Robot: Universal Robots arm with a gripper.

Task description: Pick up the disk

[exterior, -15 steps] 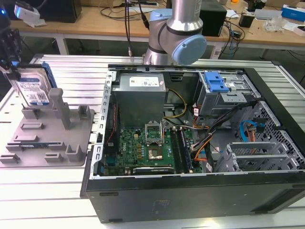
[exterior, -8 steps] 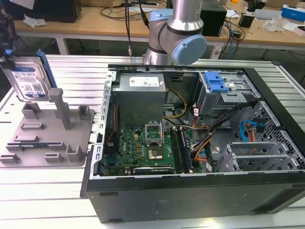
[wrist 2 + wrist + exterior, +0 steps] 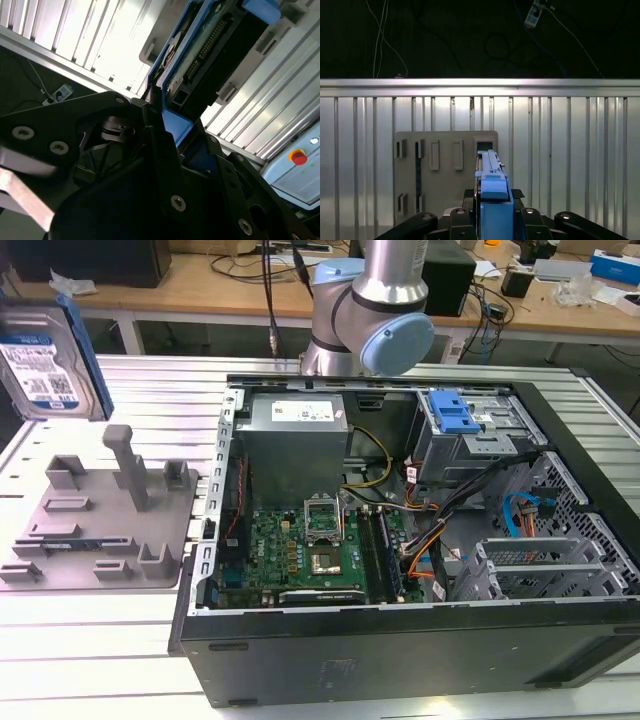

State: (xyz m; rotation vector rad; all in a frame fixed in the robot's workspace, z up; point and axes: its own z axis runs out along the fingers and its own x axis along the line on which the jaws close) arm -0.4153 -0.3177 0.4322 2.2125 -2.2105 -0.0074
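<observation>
disk (image 3: 48, 362) | held aloft, well clear above grey tray (image 3: 100, 530), off table (image 3: 90, 650) | gripper (image 3: 492, 212) clamped on disk's blue rail end | status: pick-up judged done, disk lifted; computer case (image 3: 400, 540) left open beside tray

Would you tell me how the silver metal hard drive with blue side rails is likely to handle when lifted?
The silver metal hard drive looks like a rigid slab, so it is probably stiff and dense for its size. The gripper holds it edge-on at a blue plastic rail, which looks smooth, so it might slip.
</observation>
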